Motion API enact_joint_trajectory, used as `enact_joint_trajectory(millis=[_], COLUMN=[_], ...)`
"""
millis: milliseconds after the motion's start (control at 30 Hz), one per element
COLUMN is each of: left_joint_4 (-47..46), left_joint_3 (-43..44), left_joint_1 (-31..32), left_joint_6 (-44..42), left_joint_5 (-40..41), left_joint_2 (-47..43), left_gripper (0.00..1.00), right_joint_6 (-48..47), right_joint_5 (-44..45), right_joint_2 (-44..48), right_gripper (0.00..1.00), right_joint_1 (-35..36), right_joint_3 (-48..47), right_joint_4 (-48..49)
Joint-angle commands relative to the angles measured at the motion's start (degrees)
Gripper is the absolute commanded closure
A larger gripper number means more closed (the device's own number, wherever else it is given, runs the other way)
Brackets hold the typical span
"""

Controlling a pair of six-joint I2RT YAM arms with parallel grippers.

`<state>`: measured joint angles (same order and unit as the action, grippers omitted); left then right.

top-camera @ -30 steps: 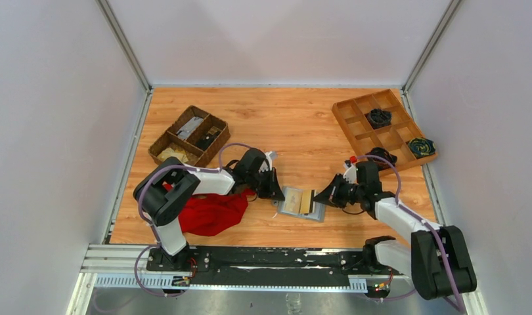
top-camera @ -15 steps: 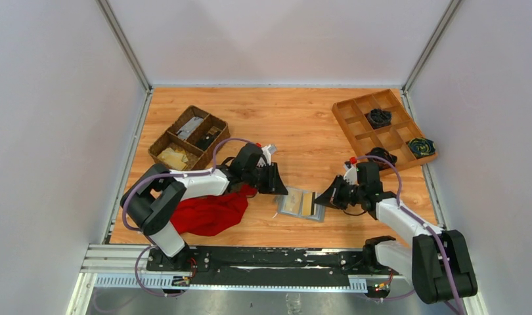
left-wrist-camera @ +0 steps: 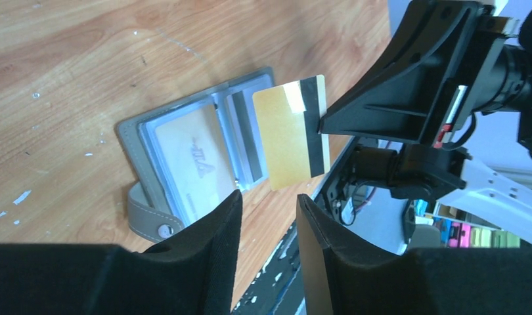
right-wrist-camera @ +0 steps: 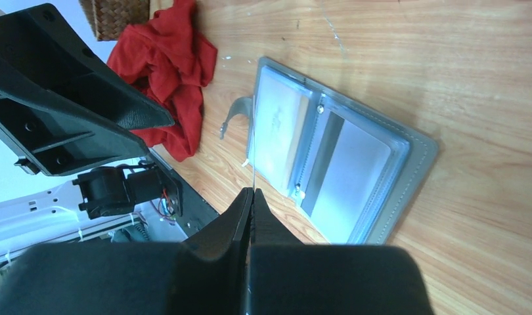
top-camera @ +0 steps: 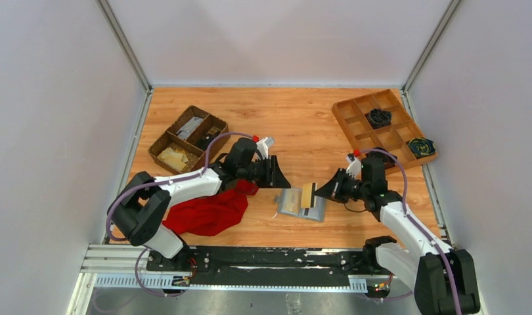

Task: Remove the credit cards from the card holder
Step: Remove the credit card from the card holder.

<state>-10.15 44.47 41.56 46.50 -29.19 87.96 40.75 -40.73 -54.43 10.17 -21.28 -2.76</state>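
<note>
Right jaws clamped one credit card (left-wrist-camera: 291,134), long axis crosswise, held above card holder (left-wrist-camera: 129,131). Left jaws were open, empty. Holder lay open on surface (left-wrist-camera: 86,52) just ahead-below them, second card (left-wrist-camera: 188,157) in their nearer half.

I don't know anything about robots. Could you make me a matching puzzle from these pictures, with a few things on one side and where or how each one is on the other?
Things:
1. credit card
2. card holder
3. red cloth
4. left tool

States:
A. lying open on the table
B. open, holding nothing
C. pinched in the right tool
D. crumpled beside the left arm

Pairs: 1-C, 2-A, 3-D, 4-B
</note>
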Motion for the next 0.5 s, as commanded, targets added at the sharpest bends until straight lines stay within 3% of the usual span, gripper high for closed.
enact_joint_trajectory(millis=[0, 167, 467], left_joint_4=[0.38, 0.36, -1.02], left_joint_3=[1.46, 2.49, 2.92], left_joint_1=[-0.78, -0.74, -0.78], left_joint_6=[0.48, -0.12, 0.93], left_joint_5=[-3.11, -5.41, -7.25], left_joint_2=[-2.14, -2.14, -2.02], left_gripper=[0.59, 0.57, 0.46], right_joint_6=[0.58, 2.47, 11.76], right_joint_5=[-2.28, -4.07, -7.20], right_joint_2=[1.47, 2.14, 1.20], right_gripper=[1.00, 1.00, 1.00], right_joint_1=[-0.78, -0.77, 0.09], right_joint_3=[-1.80, -1.60, -0.04], right_joint_4=[-0.58, 2.25, 18.37])
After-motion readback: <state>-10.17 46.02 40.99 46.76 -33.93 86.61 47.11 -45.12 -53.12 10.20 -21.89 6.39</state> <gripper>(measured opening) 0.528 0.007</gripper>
